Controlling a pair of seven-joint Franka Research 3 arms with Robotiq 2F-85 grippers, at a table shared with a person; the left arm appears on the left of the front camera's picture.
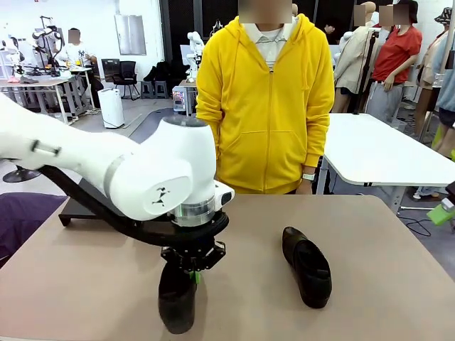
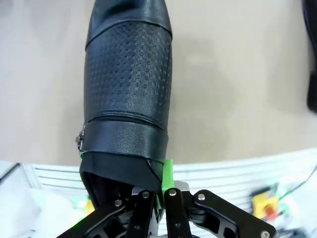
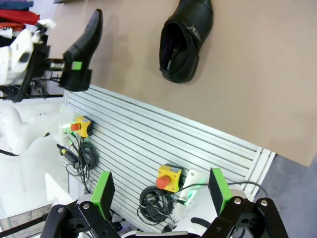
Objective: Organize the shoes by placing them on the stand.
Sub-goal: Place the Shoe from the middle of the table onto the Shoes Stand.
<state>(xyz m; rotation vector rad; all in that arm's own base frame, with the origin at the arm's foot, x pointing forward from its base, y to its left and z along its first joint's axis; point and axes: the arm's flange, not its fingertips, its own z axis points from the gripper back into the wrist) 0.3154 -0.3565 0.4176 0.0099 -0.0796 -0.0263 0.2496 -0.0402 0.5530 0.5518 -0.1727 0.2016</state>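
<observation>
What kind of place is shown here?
Probably a robotics lab or test workshop: a white robot arm holds a shoe at a table, emergency-stop buttons and cables sit by its edge, and another white table stands behind.

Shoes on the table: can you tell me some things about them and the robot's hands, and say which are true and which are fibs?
1. The robot's left hand is shut on a shoe. True.
2. The other shoe sits on the stand. False: it lies on the bare table, well away from the stand at the far left.
3. The robot's right hand is open and holds nothing. True.
4. The two shoes are white. False: both are black.
</observation>
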